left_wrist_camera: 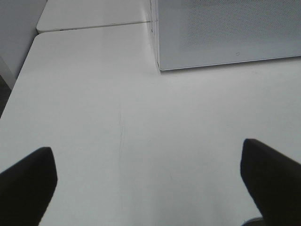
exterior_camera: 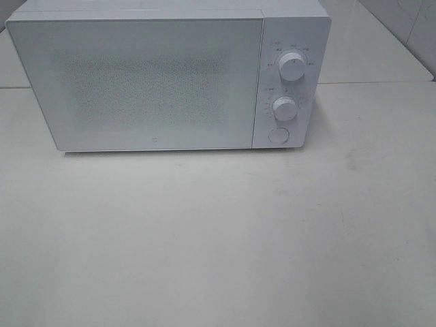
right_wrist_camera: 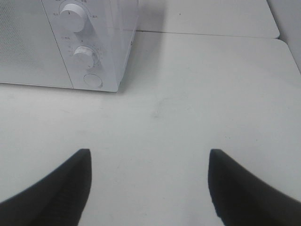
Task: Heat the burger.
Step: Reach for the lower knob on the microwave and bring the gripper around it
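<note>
Left gripper (left_wrist_camera: 148, 188): jaws wide apart, nothing between them, only bare white table (left_wrist_camera: 94, 117) below. Right gripper (right_wrist_camera: 150, 188): also apart (gap looks a bit narrower), empty, over the same table. Beyond both, on the far side, stands the white microwave (exterior_camera: 136, 82), door shut. The left gripper faces its left front corner. The right gripper faces the control panel on the right: upper knob (exterior_camera: 291, 66), lower knob (exterior_camera: 285, 108), round button (exterior_camera: 277, 135). Burger: cannot tell where, no view shows it.

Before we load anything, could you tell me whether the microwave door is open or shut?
Shut: the microwave door lies flush beside the control panel, no gap visible.
</note>
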